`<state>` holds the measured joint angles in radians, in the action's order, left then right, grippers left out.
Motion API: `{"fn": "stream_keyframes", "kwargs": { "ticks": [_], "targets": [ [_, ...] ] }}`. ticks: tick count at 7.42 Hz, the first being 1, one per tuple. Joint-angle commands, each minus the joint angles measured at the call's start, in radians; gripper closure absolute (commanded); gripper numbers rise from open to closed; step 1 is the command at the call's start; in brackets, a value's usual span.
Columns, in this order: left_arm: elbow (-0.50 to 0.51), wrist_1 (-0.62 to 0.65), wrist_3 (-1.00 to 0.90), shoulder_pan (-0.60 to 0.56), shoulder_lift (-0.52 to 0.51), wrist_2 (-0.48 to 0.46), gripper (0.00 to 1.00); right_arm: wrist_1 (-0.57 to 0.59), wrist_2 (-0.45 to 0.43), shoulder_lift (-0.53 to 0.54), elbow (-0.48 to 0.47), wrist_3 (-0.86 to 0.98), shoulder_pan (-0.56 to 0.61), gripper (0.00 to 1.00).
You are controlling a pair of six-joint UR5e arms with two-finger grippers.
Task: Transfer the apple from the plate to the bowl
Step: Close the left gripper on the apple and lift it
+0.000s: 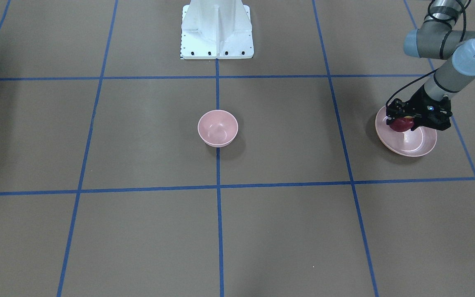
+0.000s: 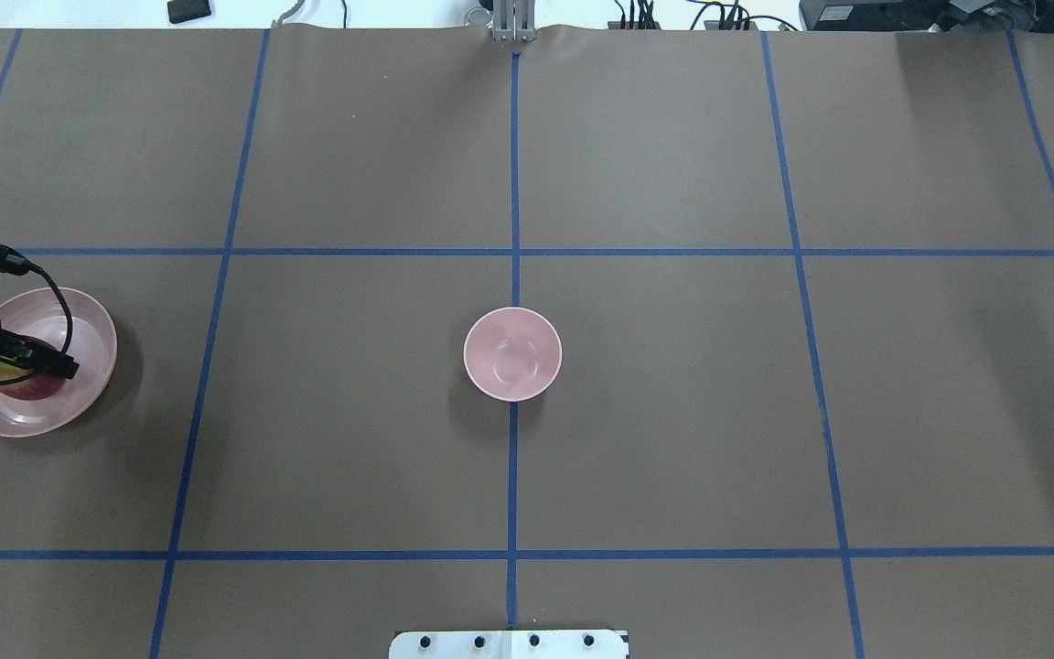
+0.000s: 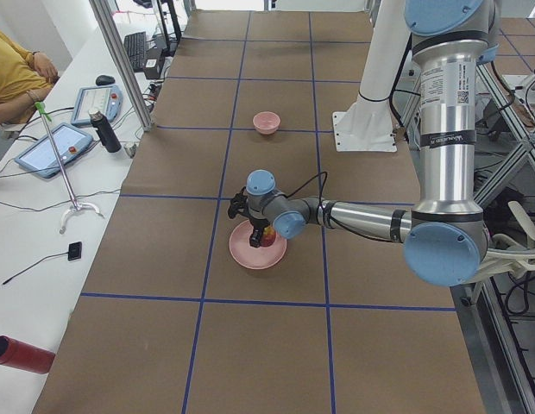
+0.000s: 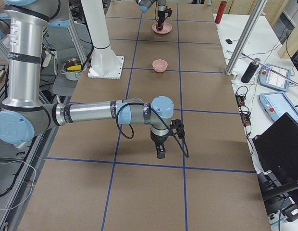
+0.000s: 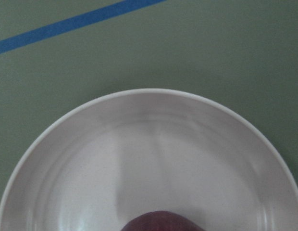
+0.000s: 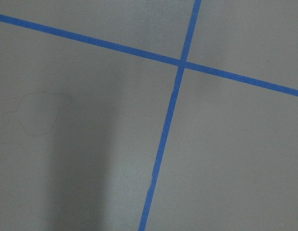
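Presently, by item:

Plate [image 1: 417, 147] — wide, shallow, pale pink with a paler inner ring. It sits at my left end of the brown-covered table [image 2: 673, 412]. Contents: one apple [image 1: 401, 125], dark red with a yellow patch, lying off-centre toward the side of the dish nearer my base.

Left gripper [image 1: 404, 121]: mine, pointing down into the plate. Its jaws are still wide on the apple, with a black finger on either side of it. I cannot tell whether the fruit rests on the dish or hangs just clear of it. My left wrist camera shows only the apple's dark crown at the lower edge, with the plate's floor beyond.

Bowl [image 2: 512, 354]: small, deep, pale pink, matte and plain. It stands upright on the centre blue tape line [image 2: 513, 183], well apart from the plate. Contents: empty.

Right gripper [image 4: 161, 153]: mine, hanging over the table near a tape crossing, far from both dishes. It shows only in the side view, so I cannot tell whether its jaws are wide or narrow.

Writing: dark lettering runs along the grey upright tube of my left arm [image 3: 455, 95] in the left side view. It is too small to read.
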<state>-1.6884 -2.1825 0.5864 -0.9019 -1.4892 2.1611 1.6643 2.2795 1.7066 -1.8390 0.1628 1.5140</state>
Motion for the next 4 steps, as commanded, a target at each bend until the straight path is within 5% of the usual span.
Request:
{"fn": "stream_keyframes", "kwargs": {
  "ticks": [1,2,4],
  "targets": [
    [-0.081,0.056,0.003,-0.018,0.004,0.049,1.00,0.000,0.000,-0.001,0.000,-0.002,0.000,0.00],
    [-0.170,0.210,0.003,-0.029,-0.020,0.039,1.00,0.000,0.000,0.001,0.000,-0.014,0.000,0.00],
    [-0.261,0.537,0.066,-0.026,-0.237,-0.007,1.00,0.000,0.006,0.002,0.001,-0.017,0.000,0.00]
  ]
}}
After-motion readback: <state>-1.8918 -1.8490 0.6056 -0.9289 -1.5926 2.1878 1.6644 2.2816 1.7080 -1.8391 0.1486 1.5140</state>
